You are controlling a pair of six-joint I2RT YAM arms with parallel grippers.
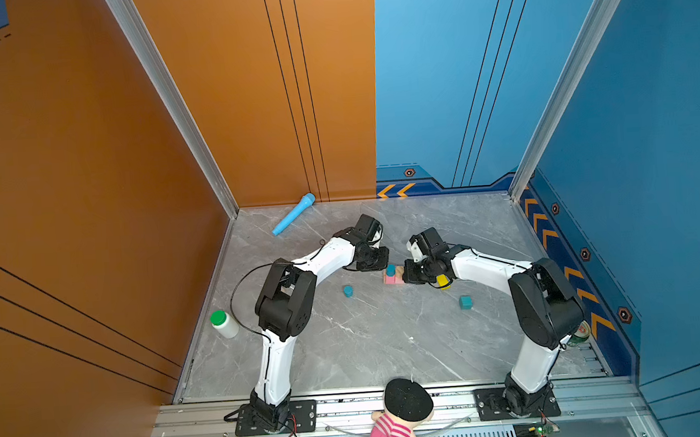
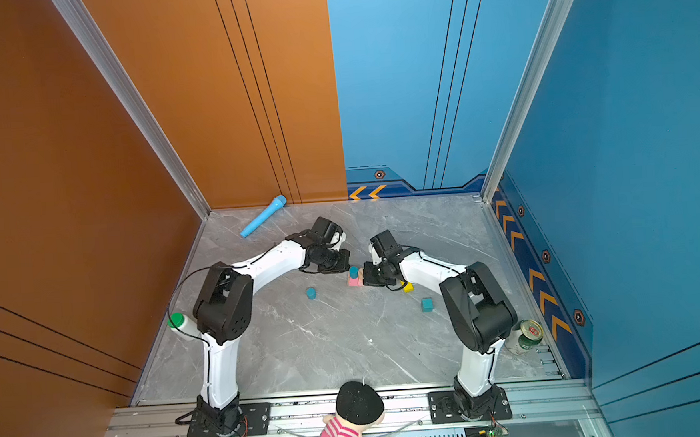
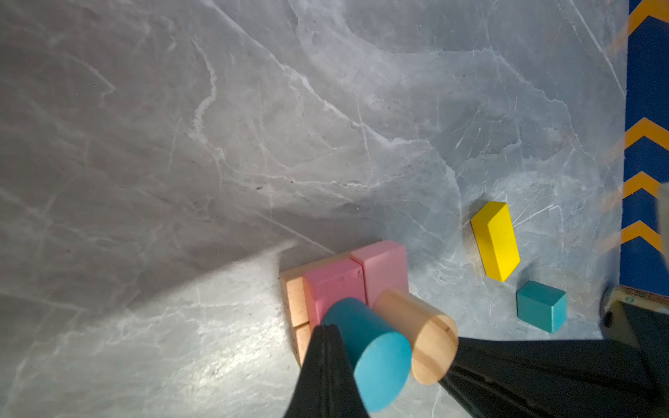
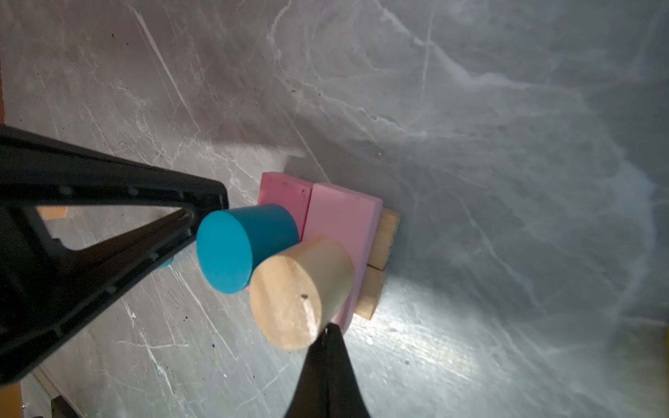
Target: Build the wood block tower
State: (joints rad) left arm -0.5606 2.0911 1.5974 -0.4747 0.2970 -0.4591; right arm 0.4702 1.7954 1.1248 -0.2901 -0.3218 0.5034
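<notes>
Though near tower (image 3: 336, 286), yellow bar (image 3: 496, 242) apart.

Tan cylinder (image 4: 289, 293): bare wood, visible grain, smooth. Blue cylinder (image 4: 231, 249), pink bars (image 4: 340, 224), yellow bar (image 3: 496, 240), teal cube (image 3: 541, 305): matt paint. Tan bars (image 4: 383, 235): raw unpainted wood. Tabletop (image 3: 253, 126): grey marble-look, smooth, slight sheen. Frame rail (image 1: 194, 420): brushed metal.
</notes>
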